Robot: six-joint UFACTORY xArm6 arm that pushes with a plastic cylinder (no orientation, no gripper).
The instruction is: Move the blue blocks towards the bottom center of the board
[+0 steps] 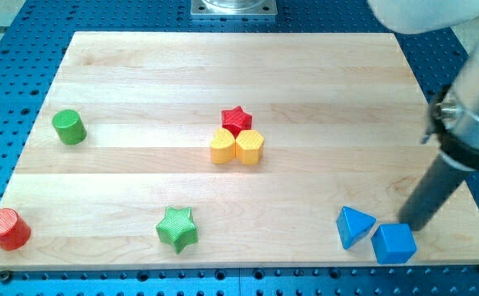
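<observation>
My tip [409,228], the lower end of a straight dark rod with nothing on it to open, close or grasp, stands on the wooden board [305,74] near its bottom right corner, touching or all but touching the upper edge of the blue cube [394,243] that sits just below it and slightly to the view's left. Just to the view's left of my tip lies the blue triangular block [354,226], its right corner near the cube; both blue blocks rest close to the board's bottom edge, well to the view's right of the bottom center. Farther to the view's left and higher up, near mid-board, three blocks cluster in contact: a red star [237,120] above a yellow block [223,147] and a yellow hexagonal block [250,147]. Farther left still, near the bottom edge, lies a green star [177,228]. Well apart on the far left stand a green cylinder [69,127] and, at the bottom left corner, a red cylinder [6,229].
</observation>
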